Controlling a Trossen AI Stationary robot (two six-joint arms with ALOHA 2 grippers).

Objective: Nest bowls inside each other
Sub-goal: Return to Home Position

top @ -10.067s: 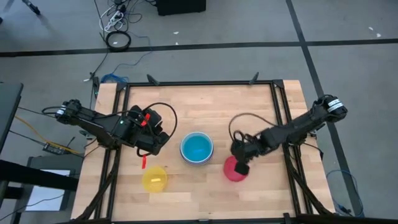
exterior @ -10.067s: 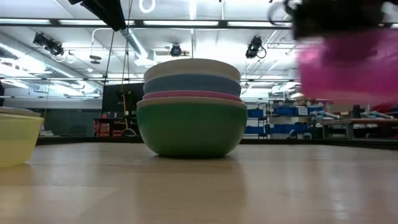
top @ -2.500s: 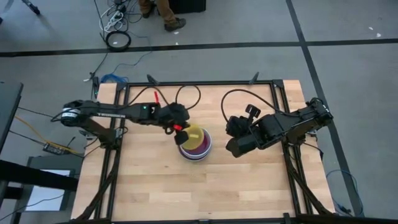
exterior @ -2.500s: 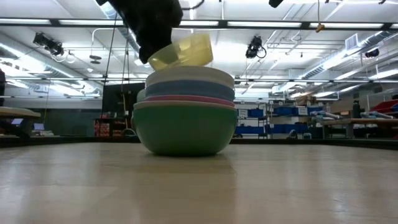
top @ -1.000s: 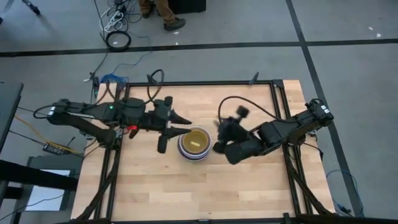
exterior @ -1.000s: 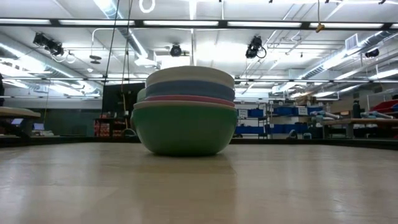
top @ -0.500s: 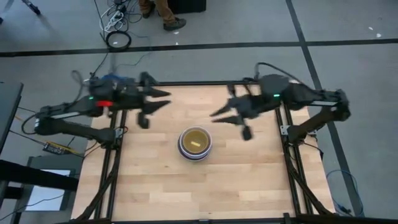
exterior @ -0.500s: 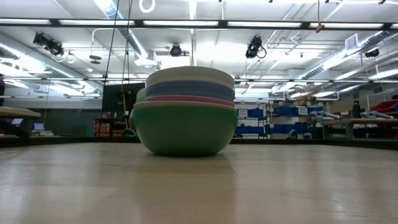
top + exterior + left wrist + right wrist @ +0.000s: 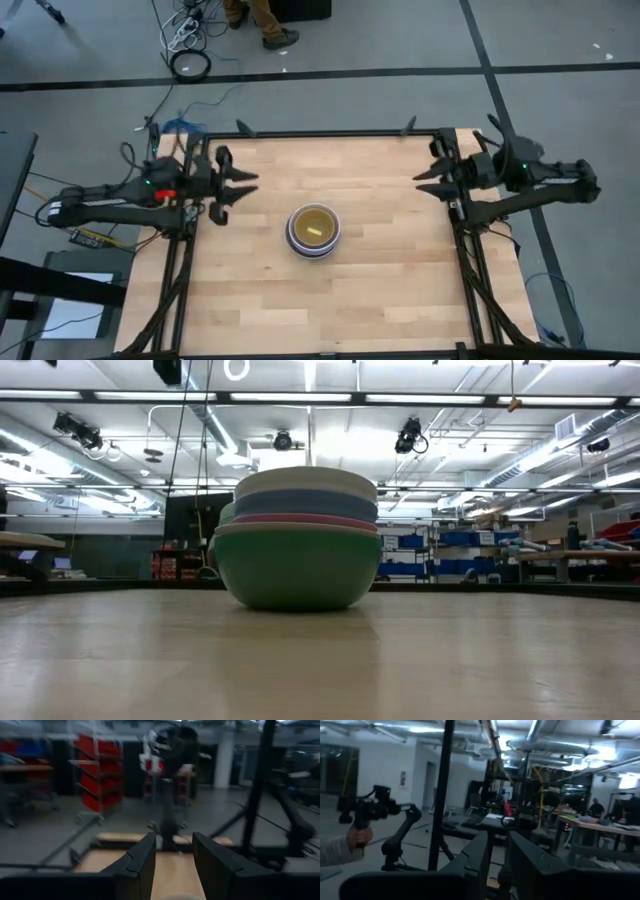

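The bowls [image 9: 314, 230] stand nested in one stack at the middle of the table. From above I see a yellow bowl [image 9: 314, 226] innermost. In the low view a green bowl [image 9: 297, 565] sits outermost on the table, with pink, blue and white rims [image 9: 305, 488] above it. My left gripper [image 9: 238, 190] hovers at the table's left edge, pointing about level toward the stack, open and empty [image 9: 172, 865]. At the right edge my right gripper [image 9: 425, 178] also points inward, with a narrow empty gap between its fingers [image 9: 499, 862].
The wooden table has a black frame [image 9: 320, 133] along its far and side edges. Bare wood lies all around the stack. Cables [image 9: 190, 60] and a person's shoes [image 9: 265, 30] are on the floor beyond. A person's hand [image 9: 357, 837] shows in the right wrist view.
Both grippers have drawn back from beside the stack. The left one went toward the table's left edge. The right one went toward the right edge and tipped up from pointing down to about level. The stack of bowls has stayed in place.
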